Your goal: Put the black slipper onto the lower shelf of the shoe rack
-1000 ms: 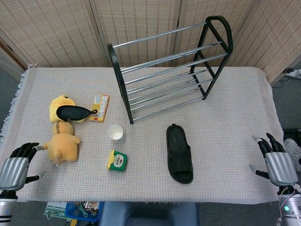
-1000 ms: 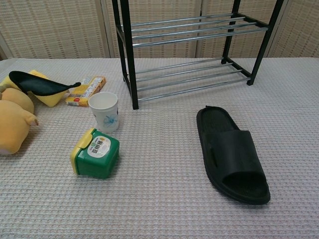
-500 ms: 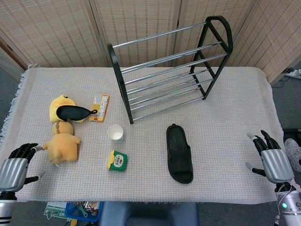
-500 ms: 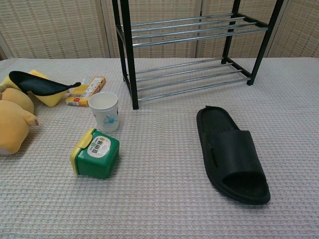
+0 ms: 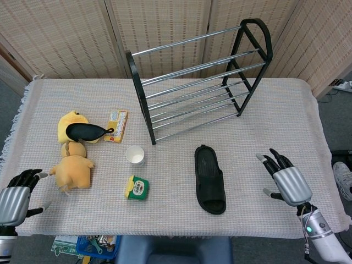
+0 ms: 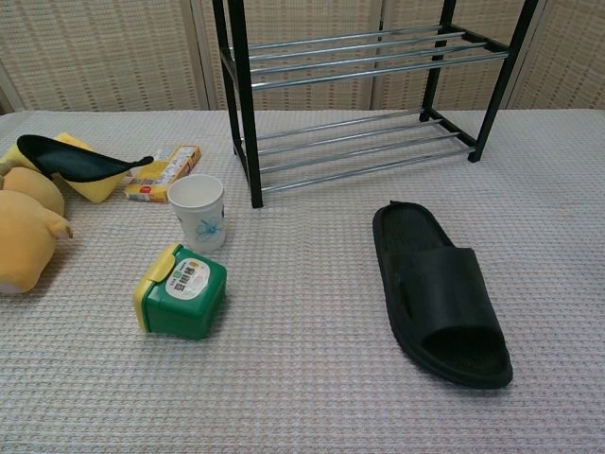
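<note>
The black slipper [image 5: 209, 180] [image 6: 438, 293] lies flat on the cloth-covered table, toe end near me, just in front of the black shoe rack [image 5: 198, 82] [image 6: 359, 85]. The rack's lower chrome bars [image 6: 354, 156] carry nothing. My right hand [image 5: 286, 181] hovers over the table to the right of the slipper, fingers spread, holding nothing. My left hand [image 5: 15, 198] sits at the table's near left corner, fingers apart and holding nothing. Neither hand shows in the chest view.
Left of the slipper stand a green box with a yellow lid [image 5: 136, 187], a white paper cup [image 5: 135, 155], a yellow carton [image 5: 116, 125], yellow plush toys [image 5: 74, 165] and a black shoehorn-like piece [image 5: 85, 131]. The table edge runs close behind both hands.
My right hand has moved left and forward from the table's right edge toward the slipper. The left hand has slipped slightly lower. The slipper has stayed put.
</note>
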